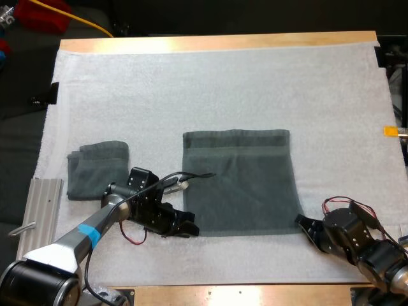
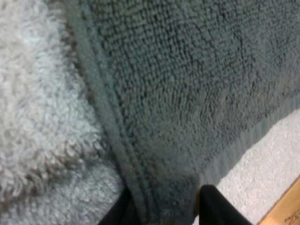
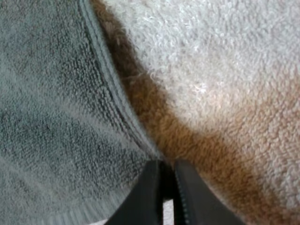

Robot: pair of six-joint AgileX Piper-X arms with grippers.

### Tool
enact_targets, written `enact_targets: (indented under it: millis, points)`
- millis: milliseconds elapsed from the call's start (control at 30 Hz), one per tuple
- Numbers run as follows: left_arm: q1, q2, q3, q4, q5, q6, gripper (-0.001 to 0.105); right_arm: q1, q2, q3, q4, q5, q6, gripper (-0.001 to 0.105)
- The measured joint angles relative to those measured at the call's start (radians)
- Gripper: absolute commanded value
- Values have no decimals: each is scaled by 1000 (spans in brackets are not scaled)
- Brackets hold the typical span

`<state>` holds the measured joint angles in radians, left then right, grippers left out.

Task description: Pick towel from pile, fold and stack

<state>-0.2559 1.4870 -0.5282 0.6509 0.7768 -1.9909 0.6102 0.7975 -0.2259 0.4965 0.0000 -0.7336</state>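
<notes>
The towel [image 1: 242,182] lies flat on the mat [image 1: 191,89], its near right corner pinched by the right end effector and the left end effector [image 1: 189,228] partly open around its near left corner, so I'd expect the fold to go straight away toward the far hem.

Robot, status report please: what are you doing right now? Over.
Left gripper partly open around spread towel near-left corner. Right gripper shut on its near-right corner. Folded towel lies apart, left; nothing in the way.

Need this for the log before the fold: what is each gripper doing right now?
Left gripper: partly open around the spread towel, at its near left corner.
Right gripper: closed on the same towel's near right corner.
</notes>
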Motion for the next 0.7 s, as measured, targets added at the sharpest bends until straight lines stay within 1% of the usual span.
enact_targets:
  millis: [67,133,167,200,233,367,433,533,700]
  points:
    - [0,0,0,0,-7,0,28,0,0,0,0,-4,0,0]
    - [0,-3,0,0,-22,1,16,0,0,0,0,-9,0,0]
    - [0,-2,0,0,-32,3,13,0,0,0,0,-10,0,0]
    - [0,-2,0,1,-43,6,8,0,0,0,0,-11,0,0]
    - [0,-2,0,1,-53,10,4,0,0,0,0,-13,0,0]
    - [0,-2,-2,4,-57,20,2,0,0,0,0,-23,0,0]
    - [0,-7,-2,10,-59,42,2,0,0,-4,0,-33,0,0]
    - [0,-26,-2,35,-86,77,2,0,0,-27,0,-39,-17,0]
    - [0,-74,-2,81,-121,109,2,0,0,-84,24,-43,-39,0]
